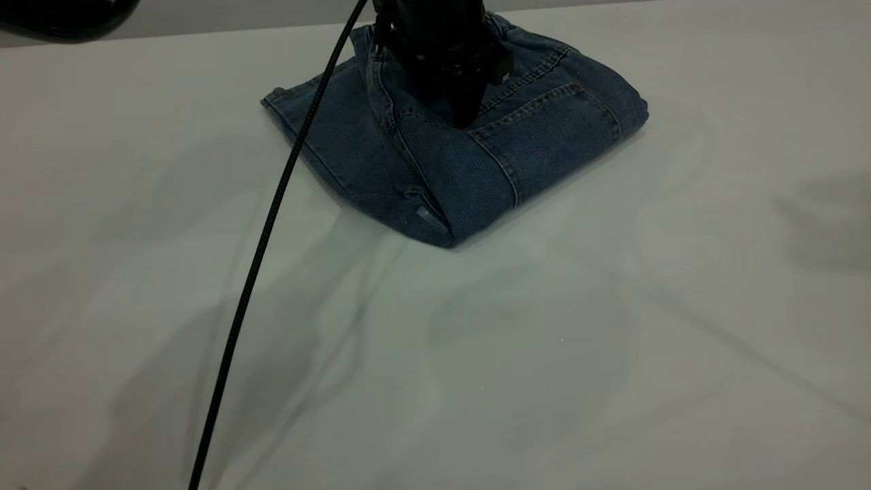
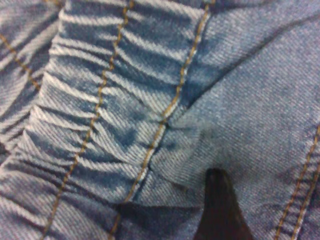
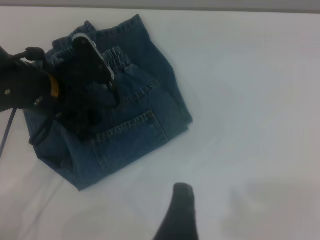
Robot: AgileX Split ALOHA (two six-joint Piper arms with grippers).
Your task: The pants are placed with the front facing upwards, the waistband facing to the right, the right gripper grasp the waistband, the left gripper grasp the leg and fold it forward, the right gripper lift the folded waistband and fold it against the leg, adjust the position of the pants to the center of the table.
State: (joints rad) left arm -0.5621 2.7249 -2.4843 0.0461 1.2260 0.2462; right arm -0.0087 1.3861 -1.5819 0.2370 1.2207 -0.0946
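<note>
The blue denim pants [image 1: 435, 170] lie folded into a compact bundle at the far middle of the table [image 1: 476, 354], a back pocket [image 1: 551, 116] facing up. My left gripper [image 1: 466, 112] comes down from above and presses its black tip into the top of the bundle, just beside the pocket. In the left wrist view the gathered waistband [image 2: 100, 100] fills the picture right by the left gripper [image 2: 220, 200]. My right gripper [image 3: 182, 210] hangs over bare table, well apart from the pants [image 3: 125, 135], and looks across at the left gripper [image 3: 111, 90] beside the waistband [image 3: 117, 57].
A black braided cable [image 1: 265, 231] runs from the left arm down across the table toward the near left edge. A dark shape [image 1: 61, 17] sits in the far left corner. White tabletop [image 3: 250, 100] stretches around the pants on all sides.
</note>
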